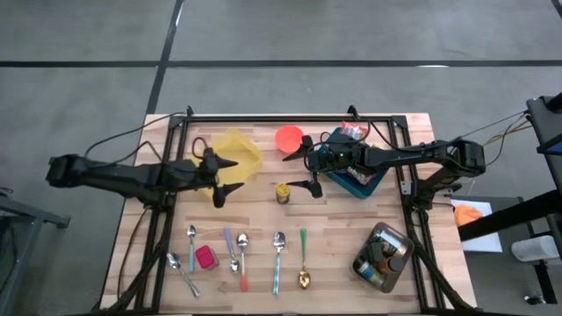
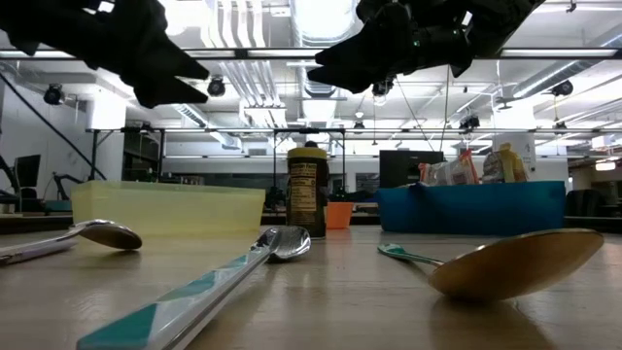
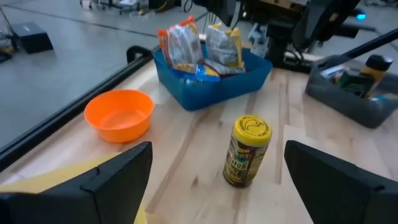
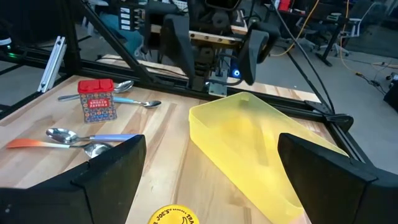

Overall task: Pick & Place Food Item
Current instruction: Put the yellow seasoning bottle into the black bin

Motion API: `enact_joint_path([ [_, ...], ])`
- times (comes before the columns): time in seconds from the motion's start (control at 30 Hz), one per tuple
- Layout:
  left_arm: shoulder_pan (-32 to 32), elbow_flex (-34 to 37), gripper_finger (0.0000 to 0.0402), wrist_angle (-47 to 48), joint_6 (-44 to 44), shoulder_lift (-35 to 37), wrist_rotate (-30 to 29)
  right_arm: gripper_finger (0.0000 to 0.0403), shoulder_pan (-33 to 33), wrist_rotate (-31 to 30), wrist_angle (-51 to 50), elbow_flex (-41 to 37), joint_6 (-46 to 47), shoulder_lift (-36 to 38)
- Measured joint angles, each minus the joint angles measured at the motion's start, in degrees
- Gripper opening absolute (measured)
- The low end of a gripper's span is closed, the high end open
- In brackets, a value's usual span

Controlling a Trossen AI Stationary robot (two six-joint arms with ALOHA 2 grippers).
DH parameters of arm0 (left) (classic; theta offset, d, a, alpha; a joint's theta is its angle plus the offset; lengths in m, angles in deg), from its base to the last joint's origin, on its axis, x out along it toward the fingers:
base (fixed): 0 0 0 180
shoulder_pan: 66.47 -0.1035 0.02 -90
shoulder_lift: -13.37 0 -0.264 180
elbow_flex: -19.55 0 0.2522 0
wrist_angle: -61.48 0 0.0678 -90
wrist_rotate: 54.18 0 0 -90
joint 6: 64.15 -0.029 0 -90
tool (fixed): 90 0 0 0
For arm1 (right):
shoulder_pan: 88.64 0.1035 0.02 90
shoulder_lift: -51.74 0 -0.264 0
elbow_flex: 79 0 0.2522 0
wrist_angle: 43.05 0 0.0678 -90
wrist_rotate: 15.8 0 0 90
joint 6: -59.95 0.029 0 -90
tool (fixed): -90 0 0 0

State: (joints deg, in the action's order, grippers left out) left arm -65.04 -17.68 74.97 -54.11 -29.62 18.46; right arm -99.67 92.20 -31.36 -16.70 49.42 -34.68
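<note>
A jar (image 1: 283, 193) stands upright near the middle of the table (image 1: 334, 263), between two open grippers: the left gripper (image 1: 230, 180) over the edge of a tub (image 1: 239, 149), the right gripper (image 1: 313, 174) beside a bin (image 1: 358, 183) holding snack packets (image 3: 198, 46). A bowl (image 1: 289, 138) sits behind the jar, between tub and bin. Spoons (image 1: 277, 254) lie in a row along the front, a small tin (image 1: 205, 257) among them. A tray (image 1: 384, 256) of bottles rests at the front right corner.
</note>
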Motion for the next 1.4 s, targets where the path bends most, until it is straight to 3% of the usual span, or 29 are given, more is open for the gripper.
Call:
enact_joint_path([
  [0.17, 0.0, 1.3, 0.0368, 0.3, 0.0, 3.7, 0.0, 0.0363, 0.0, 0.0, 0.0, 0.0, 0.0, 0.0],
  [0.57, 0.0, 0.9, 0.0369, -3.2, -1.1, 3.5, 0.0, 0.0363, 0.0, 0.0, 0.0, 0.0, 0.0, 0.0],
  [1.4, 0.0, 1.3, 0.0369, 0.6, -0.9, 3.5, 0.0, 0.0363, 0.0, 0.0, 0.0, 0.0, 0.0, 0.0],
])
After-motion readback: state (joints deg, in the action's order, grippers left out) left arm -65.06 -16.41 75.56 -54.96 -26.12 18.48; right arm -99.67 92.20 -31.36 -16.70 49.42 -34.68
